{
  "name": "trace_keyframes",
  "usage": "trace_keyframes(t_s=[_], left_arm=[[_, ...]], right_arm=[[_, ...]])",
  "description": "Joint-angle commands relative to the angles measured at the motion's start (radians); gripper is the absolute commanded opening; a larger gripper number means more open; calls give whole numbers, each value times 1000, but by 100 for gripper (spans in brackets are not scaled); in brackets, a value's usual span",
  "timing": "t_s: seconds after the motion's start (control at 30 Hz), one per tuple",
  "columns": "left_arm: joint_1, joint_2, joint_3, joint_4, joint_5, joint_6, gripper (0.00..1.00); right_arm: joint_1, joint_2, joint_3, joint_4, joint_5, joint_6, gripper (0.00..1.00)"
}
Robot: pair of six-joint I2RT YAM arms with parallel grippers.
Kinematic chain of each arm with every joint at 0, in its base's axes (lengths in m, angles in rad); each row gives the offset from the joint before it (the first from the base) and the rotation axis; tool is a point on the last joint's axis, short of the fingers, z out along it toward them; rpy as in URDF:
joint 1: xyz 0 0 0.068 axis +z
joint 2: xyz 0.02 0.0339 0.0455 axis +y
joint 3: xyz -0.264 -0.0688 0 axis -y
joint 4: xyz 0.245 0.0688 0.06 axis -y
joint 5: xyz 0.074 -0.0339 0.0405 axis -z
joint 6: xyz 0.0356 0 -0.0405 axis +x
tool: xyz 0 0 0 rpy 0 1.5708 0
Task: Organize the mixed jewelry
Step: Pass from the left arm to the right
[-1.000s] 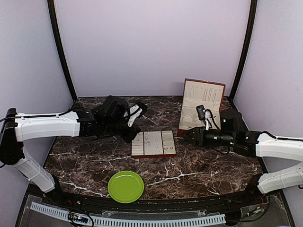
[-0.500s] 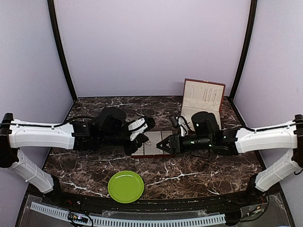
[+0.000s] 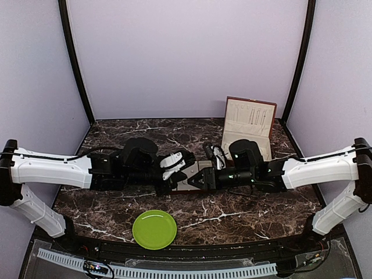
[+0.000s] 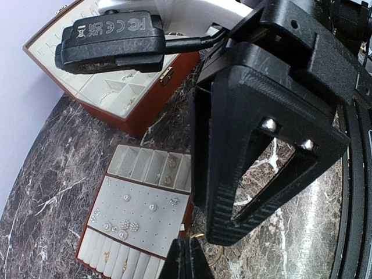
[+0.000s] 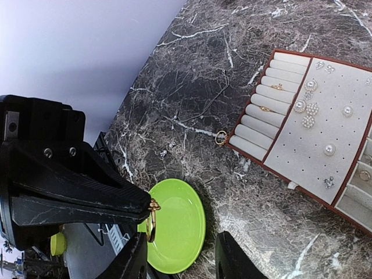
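At the far left we see the left gripper (image 4: 199, 243) hanging over the left edge of the tray (image 5: 296, 163), its jaws closed on a gold ring. In front of the tray and somewhat to its left, a green plate (image 5: 183, 232) lies on the worktop (image 3: 244, 218). Most of the jewelry (image 5: 307, 113) sits on the tray: pearly and sparkling studs in the middle panel, and a few small gold pieces in the padded rolls and in the slots on either side of it. A loose gold ring (image 5: 221, 138) lies on the worktop just beside the tray's corner by the padded rolls. Over the tray's right side hangs the right gripper (image 3: 193, 179), its jaws partly open near the left gripper's ring (image 5: 151, 222), held clear of the worktop. Behind the tray to the right, a reddish-brown box (image 3: 250, 116) stands open, with more small pieces in its cream compartments.
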Motion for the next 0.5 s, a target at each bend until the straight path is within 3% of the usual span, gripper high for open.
trace_keyframes(t_s=[0.0, 0.47], left_arm=[[-14, -11, -16, 30, -10, 17, 0], [-31, -7, -22, 45, -42, 9, 0]], right_arm=[[8, 13, 25, 63, -2, 11, 39], [8, 27, 15, 113, -50, 17, 25]])
